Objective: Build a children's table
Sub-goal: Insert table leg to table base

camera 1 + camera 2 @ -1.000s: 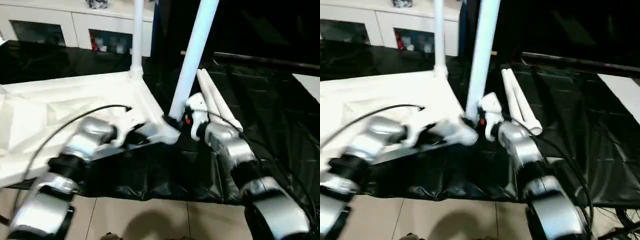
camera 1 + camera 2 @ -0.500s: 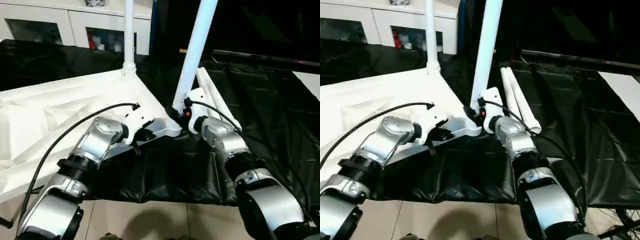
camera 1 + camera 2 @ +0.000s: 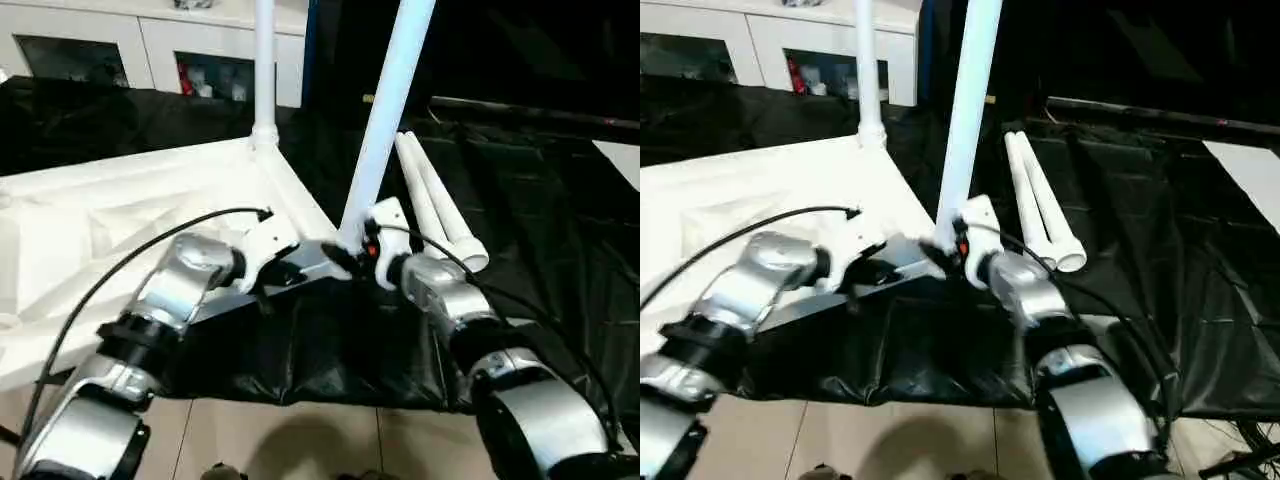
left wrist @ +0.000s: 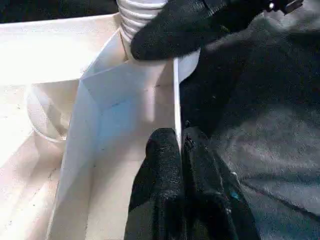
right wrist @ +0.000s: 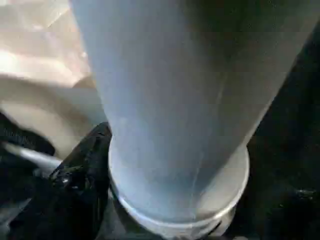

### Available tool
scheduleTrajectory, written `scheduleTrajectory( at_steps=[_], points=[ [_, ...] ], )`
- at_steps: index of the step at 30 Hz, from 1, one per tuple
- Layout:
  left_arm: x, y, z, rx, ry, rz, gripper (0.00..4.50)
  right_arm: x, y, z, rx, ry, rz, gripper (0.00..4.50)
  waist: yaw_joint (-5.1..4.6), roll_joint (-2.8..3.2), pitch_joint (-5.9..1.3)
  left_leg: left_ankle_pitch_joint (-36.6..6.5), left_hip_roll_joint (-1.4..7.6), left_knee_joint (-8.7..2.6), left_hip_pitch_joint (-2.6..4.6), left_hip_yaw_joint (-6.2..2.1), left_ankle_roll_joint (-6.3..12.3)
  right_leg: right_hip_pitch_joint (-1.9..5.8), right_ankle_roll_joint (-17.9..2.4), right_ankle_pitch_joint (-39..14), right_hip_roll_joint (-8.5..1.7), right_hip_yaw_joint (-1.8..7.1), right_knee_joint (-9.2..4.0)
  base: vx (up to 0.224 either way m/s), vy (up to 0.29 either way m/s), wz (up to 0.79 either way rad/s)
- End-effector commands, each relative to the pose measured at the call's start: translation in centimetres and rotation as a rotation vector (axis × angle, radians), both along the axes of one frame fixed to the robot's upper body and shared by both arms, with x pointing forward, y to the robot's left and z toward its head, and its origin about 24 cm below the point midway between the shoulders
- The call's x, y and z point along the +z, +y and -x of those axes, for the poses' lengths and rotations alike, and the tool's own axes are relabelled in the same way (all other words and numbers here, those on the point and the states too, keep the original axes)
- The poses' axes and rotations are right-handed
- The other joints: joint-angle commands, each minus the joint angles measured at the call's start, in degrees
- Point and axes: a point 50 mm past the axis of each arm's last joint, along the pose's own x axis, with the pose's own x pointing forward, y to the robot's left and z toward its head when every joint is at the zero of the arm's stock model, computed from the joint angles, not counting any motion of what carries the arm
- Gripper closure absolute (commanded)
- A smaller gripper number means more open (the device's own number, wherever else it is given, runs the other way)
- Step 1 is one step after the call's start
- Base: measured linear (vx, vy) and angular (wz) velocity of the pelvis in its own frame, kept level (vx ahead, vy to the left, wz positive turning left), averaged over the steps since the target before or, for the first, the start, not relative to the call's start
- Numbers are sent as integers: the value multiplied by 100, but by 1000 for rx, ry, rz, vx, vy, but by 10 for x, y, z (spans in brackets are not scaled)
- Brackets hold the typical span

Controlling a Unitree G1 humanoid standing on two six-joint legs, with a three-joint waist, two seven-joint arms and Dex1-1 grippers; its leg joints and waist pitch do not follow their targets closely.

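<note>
No readable writing anywhere I can see. Table top (image 3: 120, 220) lies ribbed side up on the black work table (image 3: 540, 200). Left gripper (image 4: 180, 145) pinched together on its rim wall. Right gripper (image 3: 350, 262) at the near leg's (image 3: 385, 120) base; its fingers are spread; how far, and whether they are moving, I cannot tell. Two spare legs (image 3: 435, 200) lie beside it.

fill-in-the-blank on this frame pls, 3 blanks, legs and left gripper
1. The number of legs standing upright in the table top is ____.
2. The spare legs lie on the ____ cover.
3. The left gripper is pinched on the top's ____ wall.

Missing words: two; black; side
</note>
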Motion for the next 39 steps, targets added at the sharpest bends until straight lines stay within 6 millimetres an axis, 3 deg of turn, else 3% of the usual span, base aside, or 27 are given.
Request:
scheduleTrajectory(
  at_steps=[1, 7, 12, 18, 25, 33, 39],
  points=[
    [16, -10, 2, -117, -51, 55, 450, 4, -6, 1, 72, -22, 20, 71, 15, 153, -444, -1725, 148, -405, 96, -48, -97, 297, -1054, -1727, -459, 287, -432, 0, 0, 0],
    [9, -4, 12, -253, -9, 69, 450, 10, -10, 15, 319, -45, 12, 71, 48, 154, -436, -1711, 160, -412, 93, -41, -17, 303, -1066, -1681, -450, 288, -423, 0, 0, 0],
    [2, 5, 18, -336, 27, 8, 450, 3, -15, 31, 512, -13, 71, 71, 112, 154, -408, -1945, 168, -423, 127, -44, -64, 269, -962, -2121, -449, 284, -463, 0, 0, 0],
    [-1, 8, 24, -405, 63, -19, 450, 0, -14, 39, 587, 1, 93, 71, 135, 151, -401, -2086, 171, -434, 156, -57, -132, 248, -914, -2337, -462, 288, -485, 0, 0, 0],
    [-5, 10, 27, -425, 71, -29, 450, 1, -12, 42, 602, 4, 70, 147, 146, 147, -405, -2030, 172, -438, 153, -53, -131, 254, -938, -2225, -459, 293, -472, 0, 0, 0],
    [-5, 11, 27, -405, 82, -12, 450, -5, -9, 50, 595, 37, 36, 167, 144, 131, -393, -2133, 172, -435, 168, -63, -138, 230, -834, -2559, -479, 289, -514, 0, 0, 0],
    [-5, 13, 26, -379, 82, 13, 450, -11, -10, 44, 451, 72, -29, 170, 119, 128, -370, -2281, 159, -441, 176, -76, -164, 216, -759, -2837, -483, 276, -550, 0, 0, 0]
  ],
)
